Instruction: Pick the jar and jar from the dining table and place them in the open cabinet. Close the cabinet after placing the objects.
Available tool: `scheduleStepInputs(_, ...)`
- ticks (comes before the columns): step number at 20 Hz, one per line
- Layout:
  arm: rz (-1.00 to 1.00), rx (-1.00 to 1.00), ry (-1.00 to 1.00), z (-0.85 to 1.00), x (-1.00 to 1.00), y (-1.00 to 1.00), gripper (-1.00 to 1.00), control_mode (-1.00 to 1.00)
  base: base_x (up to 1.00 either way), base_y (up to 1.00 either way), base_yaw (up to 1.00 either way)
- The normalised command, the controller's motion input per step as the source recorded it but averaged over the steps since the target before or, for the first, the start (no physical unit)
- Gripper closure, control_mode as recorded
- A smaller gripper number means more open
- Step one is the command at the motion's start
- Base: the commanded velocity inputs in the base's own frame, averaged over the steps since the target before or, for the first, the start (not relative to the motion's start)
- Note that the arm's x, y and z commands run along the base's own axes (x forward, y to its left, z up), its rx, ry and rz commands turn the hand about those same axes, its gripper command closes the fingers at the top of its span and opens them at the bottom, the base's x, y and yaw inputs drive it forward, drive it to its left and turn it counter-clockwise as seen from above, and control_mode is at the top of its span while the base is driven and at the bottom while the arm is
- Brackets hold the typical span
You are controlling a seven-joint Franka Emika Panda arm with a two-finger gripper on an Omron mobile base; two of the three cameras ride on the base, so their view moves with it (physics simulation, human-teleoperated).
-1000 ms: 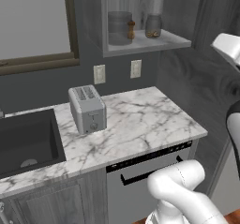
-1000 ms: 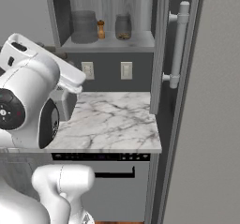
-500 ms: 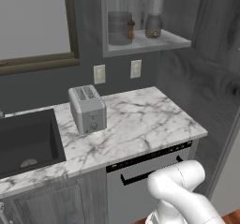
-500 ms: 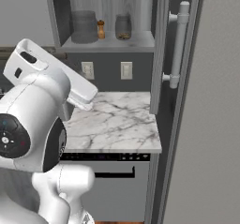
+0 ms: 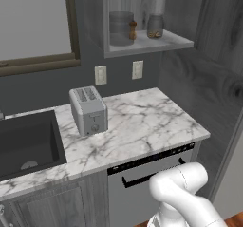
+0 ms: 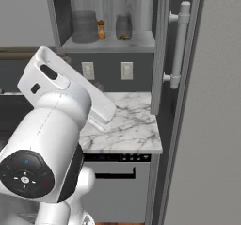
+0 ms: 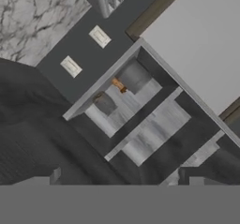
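Arm has swung right; claw open, jars shelved beyond.

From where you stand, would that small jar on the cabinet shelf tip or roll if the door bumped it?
The small jar looks squat and stands upright on the flat shelf, so it would probably slide rather than tip. On its side, its round body could roll. It seems glassy, likely fragile.

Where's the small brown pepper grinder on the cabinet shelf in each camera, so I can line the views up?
Left base view: pepper grinder, top centre, between two jars.
Right base view, upper left of centre.
Hand view, centre, lying sideways in the rolled picture.
Shared landmark: the paired wall outlets.
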Motion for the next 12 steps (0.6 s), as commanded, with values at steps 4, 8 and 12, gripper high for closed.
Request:
scheduleStepInputs(4,0.00,0.08,0.00,0.00,-0.30,-0.47,-1.00,-1.00,0.00,0.00,0.00)
scheduleStepInputs(8,0.00,0.07,0.00,0.00,-0.23,-0.41,-1.00,-1.00,0.00,0.00,0.00)
scheduleStepInputs(12,0.00,0.06,0.00,0.00,-0.12,-0.35,-1.00,-1.00,0.00,0.00,0.00)
